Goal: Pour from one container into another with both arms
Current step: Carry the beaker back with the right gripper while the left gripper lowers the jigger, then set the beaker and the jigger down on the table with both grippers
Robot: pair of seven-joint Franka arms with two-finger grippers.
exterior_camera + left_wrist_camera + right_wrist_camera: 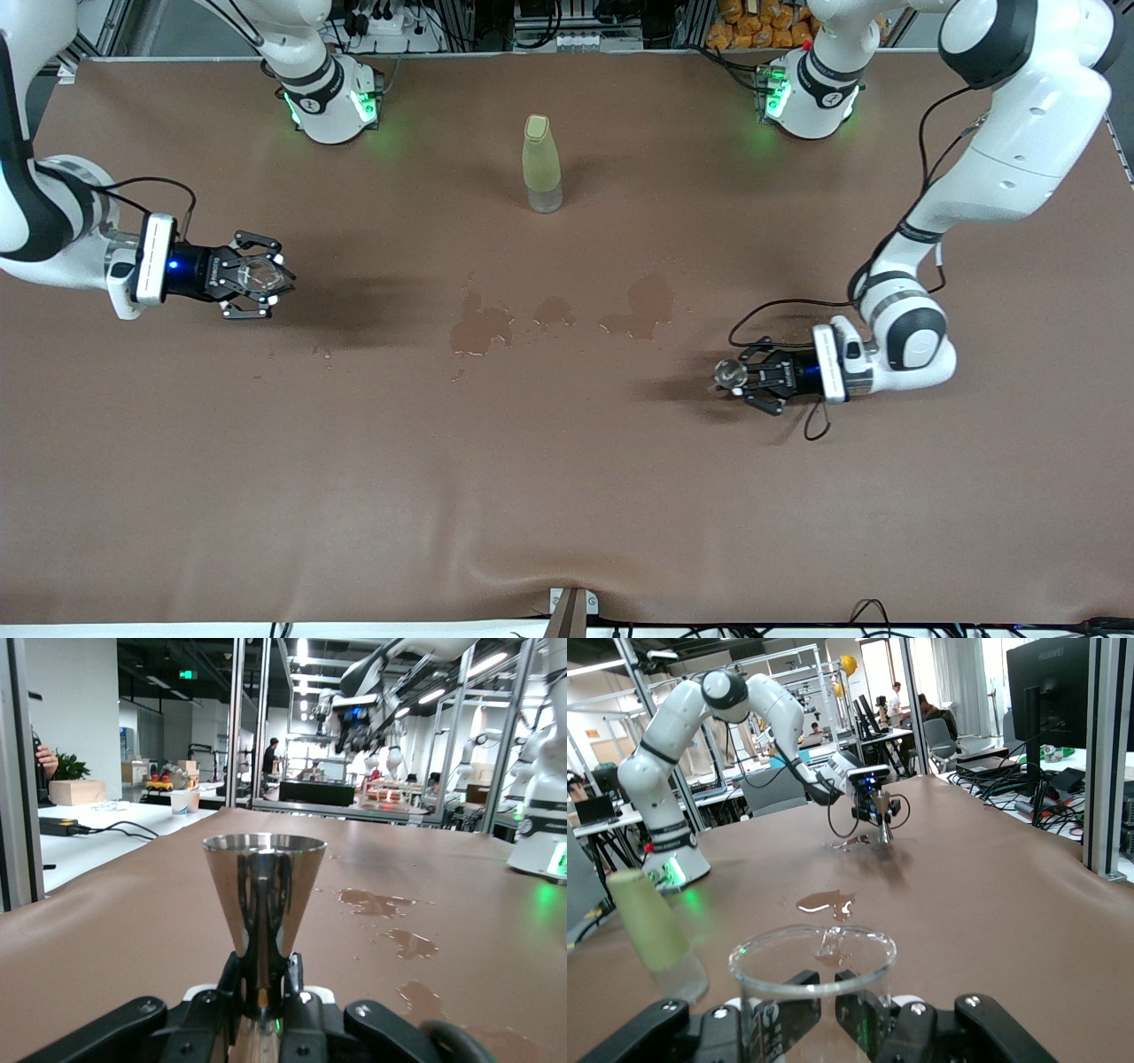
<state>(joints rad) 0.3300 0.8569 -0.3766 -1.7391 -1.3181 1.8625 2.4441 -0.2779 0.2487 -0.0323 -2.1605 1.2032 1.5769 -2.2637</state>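
The silver jigger (730, 376) stands upright, clamped at its waist by the left gripper (749, 379) over the brown table (567, 496), while the right gripper (257, 276) grasps the clear glass cup (260, 274), well apart, wet patches (481, 328) between them.

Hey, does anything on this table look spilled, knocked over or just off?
Yes. Several wet patches darken the table's brown cover, nearer the front camera than the upright bottle, roughly midway between the arms. That looks like liquid that missed its container. The jigger and glass cup both stand upright in their grips.
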